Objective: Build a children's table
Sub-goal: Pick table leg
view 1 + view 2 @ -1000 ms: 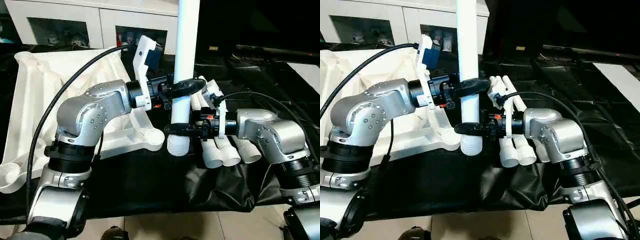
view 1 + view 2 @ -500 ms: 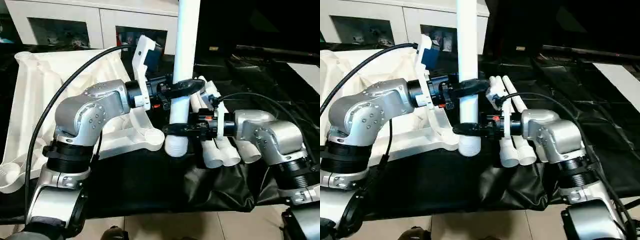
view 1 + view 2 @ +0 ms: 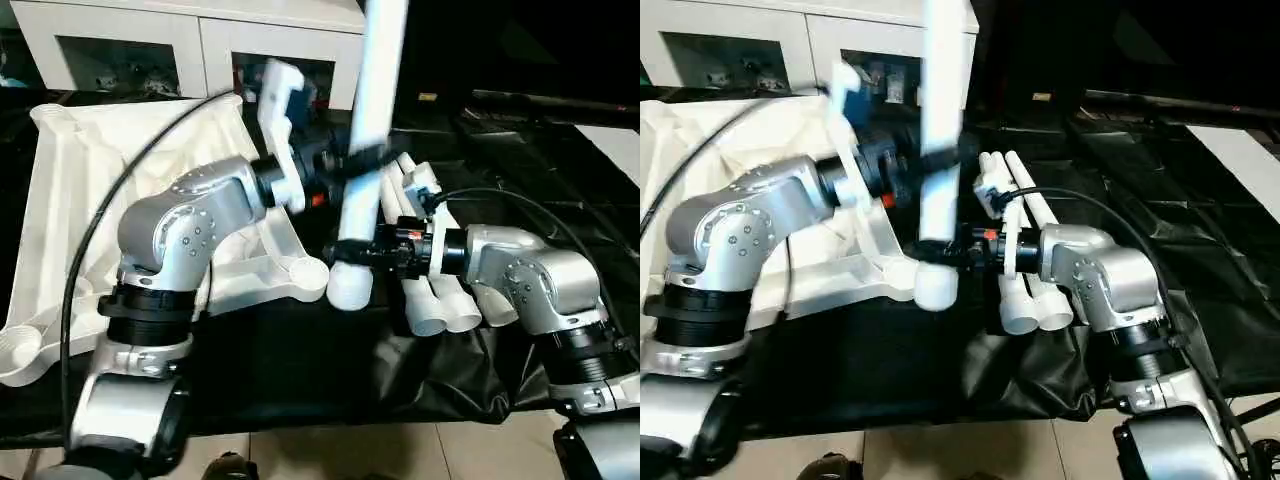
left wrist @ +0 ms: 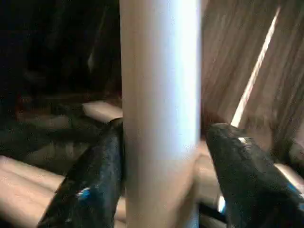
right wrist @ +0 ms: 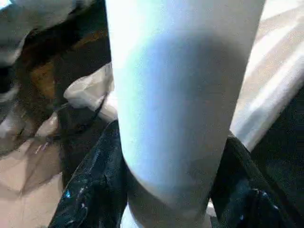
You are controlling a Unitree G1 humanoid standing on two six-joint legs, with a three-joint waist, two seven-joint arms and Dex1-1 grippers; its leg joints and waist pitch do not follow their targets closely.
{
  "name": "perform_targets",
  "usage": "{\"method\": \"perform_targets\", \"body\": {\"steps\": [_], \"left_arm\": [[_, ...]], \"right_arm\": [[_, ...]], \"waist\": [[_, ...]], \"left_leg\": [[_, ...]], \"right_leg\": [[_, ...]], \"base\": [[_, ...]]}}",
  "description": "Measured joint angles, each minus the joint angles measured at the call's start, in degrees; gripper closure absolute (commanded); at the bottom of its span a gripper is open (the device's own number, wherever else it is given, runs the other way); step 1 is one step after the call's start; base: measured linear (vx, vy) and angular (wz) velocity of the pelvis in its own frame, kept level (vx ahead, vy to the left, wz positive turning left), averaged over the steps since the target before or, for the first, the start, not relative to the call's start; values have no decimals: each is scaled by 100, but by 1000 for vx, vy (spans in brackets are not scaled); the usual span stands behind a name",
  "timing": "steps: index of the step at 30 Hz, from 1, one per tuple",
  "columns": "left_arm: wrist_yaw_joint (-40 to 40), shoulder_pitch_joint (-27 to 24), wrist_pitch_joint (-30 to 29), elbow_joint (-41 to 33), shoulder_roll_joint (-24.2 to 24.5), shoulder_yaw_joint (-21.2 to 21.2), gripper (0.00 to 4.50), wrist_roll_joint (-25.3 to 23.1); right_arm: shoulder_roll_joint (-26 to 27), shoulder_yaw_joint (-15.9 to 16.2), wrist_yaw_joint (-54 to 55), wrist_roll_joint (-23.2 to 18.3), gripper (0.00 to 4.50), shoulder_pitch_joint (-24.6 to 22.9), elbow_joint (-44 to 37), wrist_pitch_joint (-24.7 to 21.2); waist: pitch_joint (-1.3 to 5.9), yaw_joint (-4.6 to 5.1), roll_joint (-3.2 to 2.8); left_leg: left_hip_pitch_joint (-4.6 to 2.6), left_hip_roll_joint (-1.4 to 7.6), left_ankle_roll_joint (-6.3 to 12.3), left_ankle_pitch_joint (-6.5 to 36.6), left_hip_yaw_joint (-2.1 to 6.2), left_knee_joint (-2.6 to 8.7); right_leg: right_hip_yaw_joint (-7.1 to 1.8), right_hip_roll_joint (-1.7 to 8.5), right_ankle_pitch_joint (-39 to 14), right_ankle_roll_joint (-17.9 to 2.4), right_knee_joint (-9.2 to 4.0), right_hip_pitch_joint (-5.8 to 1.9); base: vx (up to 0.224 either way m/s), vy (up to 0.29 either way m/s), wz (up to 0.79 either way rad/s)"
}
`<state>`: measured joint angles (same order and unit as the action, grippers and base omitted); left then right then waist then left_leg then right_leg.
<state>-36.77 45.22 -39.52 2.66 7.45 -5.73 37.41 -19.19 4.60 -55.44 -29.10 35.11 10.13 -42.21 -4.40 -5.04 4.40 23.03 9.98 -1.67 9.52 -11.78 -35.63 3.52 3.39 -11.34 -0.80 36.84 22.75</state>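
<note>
One white tapered table leg (image 3: pixel 368 130) stands nearly upright, its top leaning slightly right, its wide end (image 3: pixel 350 288) hanging just above the black cloth. My left gripper (image 3: pixel 352 162) is opening around the leg partway up. My right gripper (image 3: pixel 352 254) is shut on it lower down, near the wide end. Both wrist views show black fingers (image 4: pixel 97 175) (image 5: pixel 90 185) around the white tube (image 4: pixel 159 114) (image 5: pixel 180 95). The white ribbed table top (image 3: pixel 90 180) lies upside down to the left, a round corner socket (image 3: pixel 305 275) beside the leg's lower end. Three more legs (image 3: pixel 440 295) lie behind my right gripper.
A black cloth (image 3: pixel 300 370) covers the work surface, with a floor strip at its front edge. A white glass-door cabinet (image 3: pixel 150 45) stands at the back left. A black cable (image 3: pixel 110 210) arcs over my left arm.
The leg has tilted, its top swinging right, and its lower end has shifted slightly left toward the corner socket. My left wrist has moved, with its gripper letting go and only the right gripper still holding the leg.
</note>
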Motion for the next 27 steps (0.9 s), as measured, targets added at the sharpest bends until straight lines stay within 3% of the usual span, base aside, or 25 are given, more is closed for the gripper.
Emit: {"method": "perform_targets", "body": {"steps": [5, 8, 10, 11, 14, 17, 21, 27], "left_arm": [[152, -109, 209, 39, -498, -825, 154, 935], [240, -220, 230, -14, -564, -1087, 154, 1196], [532, -345, 479, -85, -450, -967, 154, 742], [944, -526, 703, -80, -228, -751, 154, 82], [1541, -976, 1065, 64, 155, -614, 154, -977], [1761, -1564, 1451, 72, 865, -211, 154, -1957], [1565, -1967, 1619, 44, 1225, -188, 154, -2144], [461, -2129, 1815, 92, 1571, 8, 154, -1976]], "right_arm": [[294, -520, 652, -112, 263, -62, 42, 129], [397, -753, 981, -190, 263, -73, 24, 193], [459, -889, 1364, -134, 263, -117, -70, 290], [488, -911, 1667, 61, 263, -237, -252, 459], [493, -927, 2156, 489, 263, -484, -448, 792], [617, -943, 2762, 1178, 263, -834, -489, 1835], [699, -826, 3142, 1430, 263, -1015, -555, 1968], [1114, -835, 3014, 954, 264, -1119, -654, 1746]], "waist": [[2, -5, -7], [3, -1, -12], [9, -8, -22], [28, -5, -53], [37, 15, -72], [37, 22, -72], [37, 25, -70], [33, -6, -72]], "left_leg": [[0, 0, 0, 0, 0, 0], [-1, 0, 0, 0, 0, 0], [-1, 0, 0, 0, 1, 0], [-12, 0, 0, 0, 7, 0], [-13, 0, -1, 0, 9, 2], [-9, 1, -5, -2, 13, 5], [-4, 0, -5, -2, 12, 4], [-4, 0, -5, -1, 12, 4]], "right_leg": [[1, 0, 0, -1, 4, 2], [1, 0, 1, -1, 4, 1], [2, 0, 0, -1, 1, 0], [4, 0, 0, 2, -7, -16], [4, -2, -1, 12, -9, -15], [7, -2, -5, 22, -5, -4], [6, -2, -3, 19, -6, 0], [5, -2, -5, 26, -7, 0]], "base": [[0, 0, 0], [0, 0, 0], [0, 0, 0], [0, 0, 0], [0, 0, 0], [0, 0, 0], [0, 0, 0], [0, 0, 0]]}}
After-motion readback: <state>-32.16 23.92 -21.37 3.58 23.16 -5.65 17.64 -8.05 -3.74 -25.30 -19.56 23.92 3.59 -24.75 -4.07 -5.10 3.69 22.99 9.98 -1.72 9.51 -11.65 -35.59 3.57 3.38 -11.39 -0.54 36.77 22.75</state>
